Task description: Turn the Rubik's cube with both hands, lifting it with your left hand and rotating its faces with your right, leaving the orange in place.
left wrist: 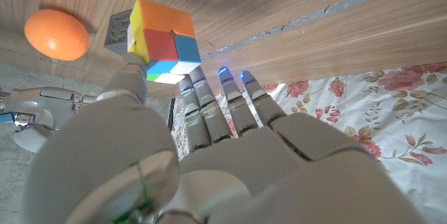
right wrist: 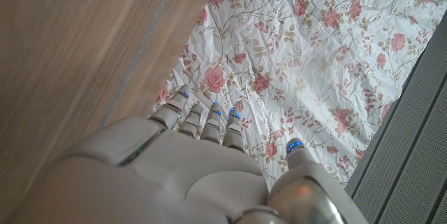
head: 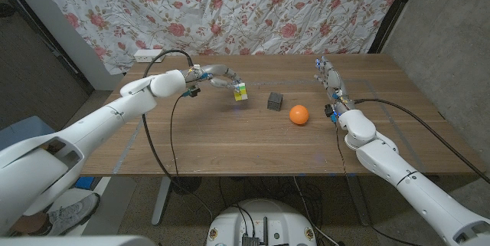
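Note:
The Rubik's cube (head: pixel 240 91) (left wrist: pixel 162 41) is a small multicoloured cube left of the table's middle. My left hand (head: pixel 217 75) (left wrist: pixel 209 147) holds it between the thumb and the nearest finger, the other fingers stretched out beside it. It seems to hang slightly above the wood. The orange (head: pixel 298 114) (left wrist: pixel 56 34) lies on the table to the cube's right. My right hand (head: pixel 330 77) (right wrist: pixel 202 168) stands at the right side of the table, beyond the orange, fingers apart and holding nothing.
A small dark grey block (head: pixel 275 101) (left wrist: pixel 117 30) sits between the cube and the orange. A white power strip (head: pixel 149 53) lies at the table's far left edge. A floral cloth (head: pixel 253 8) hangs behind. Black cables trail from both arms.

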Tool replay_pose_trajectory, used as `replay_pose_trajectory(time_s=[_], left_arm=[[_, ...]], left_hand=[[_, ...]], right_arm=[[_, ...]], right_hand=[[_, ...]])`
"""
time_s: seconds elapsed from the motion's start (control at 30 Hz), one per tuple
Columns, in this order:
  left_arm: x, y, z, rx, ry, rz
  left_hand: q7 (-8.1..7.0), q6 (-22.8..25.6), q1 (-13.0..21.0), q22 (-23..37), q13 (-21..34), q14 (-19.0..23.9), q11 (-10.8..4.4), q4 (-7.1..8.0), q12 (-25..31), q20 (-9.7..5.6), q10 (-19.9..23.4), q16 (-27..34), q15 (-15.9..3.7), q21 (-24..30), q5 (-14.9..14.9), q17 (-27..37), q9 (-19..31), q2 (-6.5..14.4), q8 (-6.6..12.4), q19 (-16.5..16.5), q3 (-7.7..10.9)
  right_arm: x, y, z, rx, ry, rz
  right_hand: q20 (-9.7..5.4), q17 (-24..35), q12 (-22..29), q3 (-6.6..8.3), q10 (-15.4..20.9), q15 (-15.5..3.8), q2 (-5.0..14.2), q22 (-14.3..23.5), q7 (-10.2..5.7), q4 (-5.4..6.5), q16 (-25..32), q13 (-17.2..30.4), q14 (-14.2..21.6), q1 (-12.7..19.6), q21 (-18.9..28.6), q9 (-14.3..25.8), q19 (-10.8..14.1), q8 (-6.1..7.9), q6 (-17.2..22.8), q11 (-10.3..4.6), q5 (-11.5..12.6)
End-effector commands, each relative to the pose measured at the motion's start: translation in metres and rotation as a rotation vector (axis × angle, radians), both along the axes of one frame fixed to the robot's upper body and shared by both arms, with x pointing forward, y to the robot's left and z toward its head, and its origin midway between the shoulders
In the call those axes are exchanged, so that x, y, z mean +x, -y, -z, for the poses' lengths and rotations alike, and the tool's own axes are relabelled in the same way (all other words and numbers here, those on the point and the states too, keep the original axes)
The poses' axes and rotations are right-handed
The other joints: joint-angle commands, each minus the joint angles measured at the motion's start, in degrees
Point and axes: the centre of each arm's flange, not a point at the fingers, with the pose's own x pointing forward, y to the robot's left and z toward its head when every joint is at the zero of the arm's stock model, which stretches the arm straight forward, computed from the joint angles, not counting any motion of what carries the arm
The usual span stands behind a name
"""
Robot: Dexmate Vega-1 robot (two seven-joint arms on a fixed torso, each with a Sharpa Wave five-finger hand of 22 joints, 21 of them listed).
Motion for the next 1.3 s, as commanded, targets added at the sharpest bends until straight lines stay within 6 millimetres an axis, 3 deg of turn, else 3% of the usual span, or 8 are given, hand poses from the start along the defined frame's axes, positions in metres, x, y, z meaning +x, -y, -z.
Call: replay_pose_trajectory(time_s=[0.03, 0.67, 1.3], left_arm=[[0.005, -0.002, 0.004, 0.096, 0.01, -0.039], [0.019, -0.008, 0.017, 0.192, 0.058, -0.103], [0.028, -0.008, 0.023, 0.251, 0.078, -0.12]], left_hand=[[-0.26, -0.1, -0.6, 0.3, 0.2, -0.5, -0.93, 0.08, 0.0, -0.03, 0.5, -0.3, -6.69, 0.0, 0.2, 0.0, 0.3, -0.1, -0.04, 0.0, 0.33], [-0.8, -0.9, -1.1, 0.3, 0.2, -0.5, -1.09, -0.05, -0.1, 0.04, 0.2, -0.3, -6.81, 0.1, 0.2, -0.1, 0.2, -0.3, -0.33, 0.1, 0.54], [-1.6, -2.4, -1.5, 0.2, 0.2, -1.0, -1.18, -0.56, -1.0, 0.22, -2.1, -0.3, -6.82, 0.0, 0.2, -0.1, 0.1, -1.7, -0.74, -0.3, 0.34]], right_arm=[[0.003, 0.003, 0.008, 0.087, -0.015, -0.034], [0.018, 0.0, 0.014, 0.156, 0.002, -0.074], [0.012, -0.008, 0.024, 0.189, -0.006, -0.046]], right_hand=[[-0.33, 0.0, 0.2, -0.07, 0.6, -0.09, 0.55, 0.2, -0.5, 0.36, 0.2, 0.0, 0.1, -0.3, 0.0, 0.1, 0.1, 0.42, 0.7, 0.24, -0.1], [-0.64, -0.2, 0.3, -0.05, 1.1, -0.28, 0.66, 0.2, -0.7, 0.59, 0.3, 0.0, 0.6, -0.2, 0.1, 0.1, 0.5, 0.75, 1.7, 0.3, -0.1], [-0.71, -0.4, 0.3, 0.02, 1.5, -0.22, 0.76, 0.2, -0.57, 0.72, 0.3, 0.1, 1.0, 0.0, 0.2, 0.1, 0.9, 0.69, 1.7, 0.34, 0.0]])
